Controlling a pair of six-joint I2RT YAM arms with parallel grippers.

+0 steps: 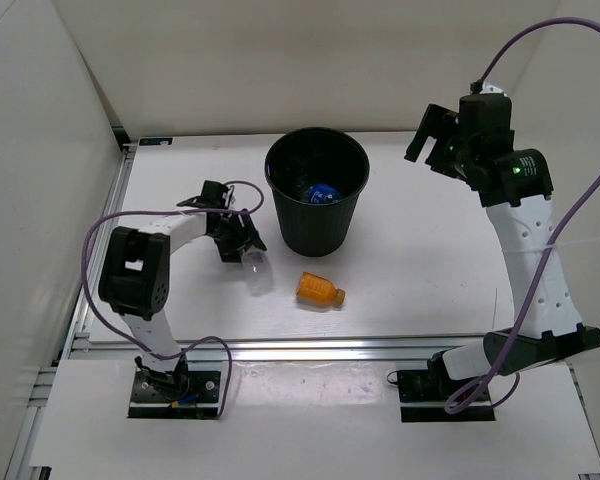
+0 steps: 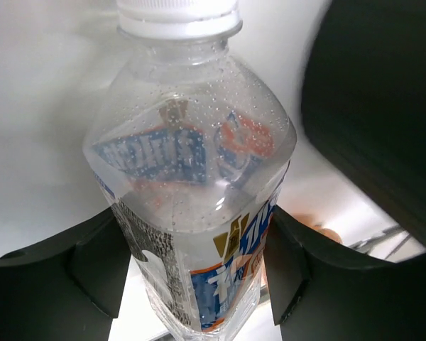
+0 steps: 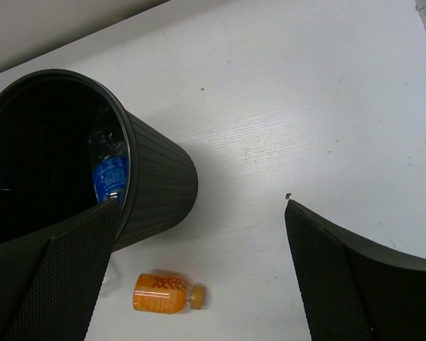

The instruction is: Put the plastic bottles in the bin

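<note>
**Left gripper** (image 1: 238, 243), one. Its jaws are closed on the clear bottle (image 1: 253, 264), and in the wrist view both black fingers (image 2: 92, 270) press against the bottle's flanks below the shoulder. It sits low over the left half of the table (image 1: 420, 270), about midway between the near and far edges and just left of the bin (image 1: 315, 225).

**Right gripper** (image 1: 432, 140), one. The jaws stand wide apart and hold nothing. Its mesh-faced fingers (image 3: 57, 284) frame the bin and the orange bottle on the table. It is raised near the far edge, right of the bin and apart from its rim.

**Plastic bottles**, three in view.
- Clear bottle (image 2: 192, 163): white screw cap, squared shoulders, droplets inside the wall. It has a blue, orange and white label with a barcode strip. It is held in the left jaws, its cap end toward the far edge.
- Orange bottle (image 1: 318, 289): squat, lying on its side with its small cap pointing toward the right edge. It is on the table between the bin and the near edge, close to the bin's base but not touching it. The right wrist view also shows it (image 3: 163, 293).
- Blue-label bottle (image 1: 323, 192): clear, lying inside the bin, also seen from the right wrist (image 3: 110, 177). The rest of the bin's interior is too dark to count anything else.

**Bin**, one. It is black, round, ribbed and tapering to its base. It stands upright at the middle of the far edge, mouth open upward (image 3: 160, 185).

**Edges and room.** White walls close the left, far and right sides. Bare surface runs from the bin and the orange bottle to the right edge. The left gripper works in the narrower strip between the bin and the left edge.
</note>
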